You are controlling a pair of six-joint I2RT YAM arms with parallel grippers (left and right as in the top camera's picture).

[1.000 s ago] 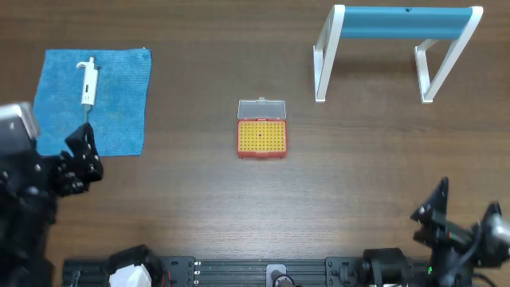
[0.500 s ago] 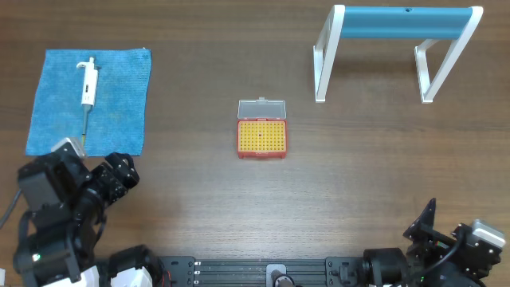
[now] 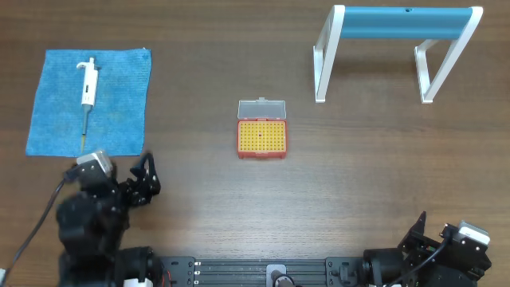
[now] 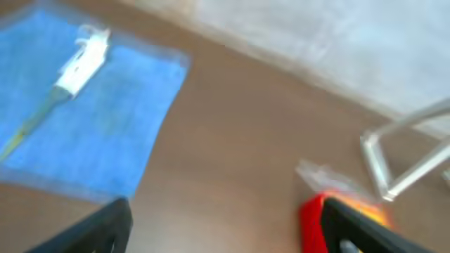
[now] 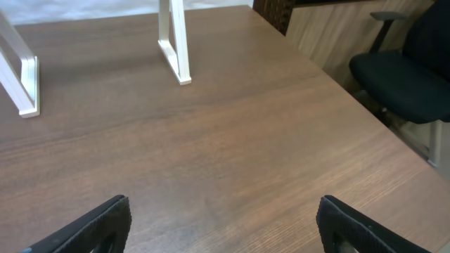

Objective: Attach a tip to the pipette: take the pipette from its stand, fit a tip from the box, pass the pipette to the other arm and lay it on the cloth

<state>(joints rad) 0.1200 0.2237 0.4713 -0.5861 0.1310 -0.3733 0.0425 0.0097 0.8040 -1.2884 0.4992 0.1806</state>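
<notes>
pipette (image 3: 86, 85) on cloth (image 3: 119, 112), left gripper (image 3: 147, 169) well apart

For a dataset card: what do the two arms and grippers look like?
Both arms are black. The left gripper and right gripper have dark, wedge-shaped fingers. Each wrist carries a pale grey block, and a dark cable runs from the left arm.
</notes>
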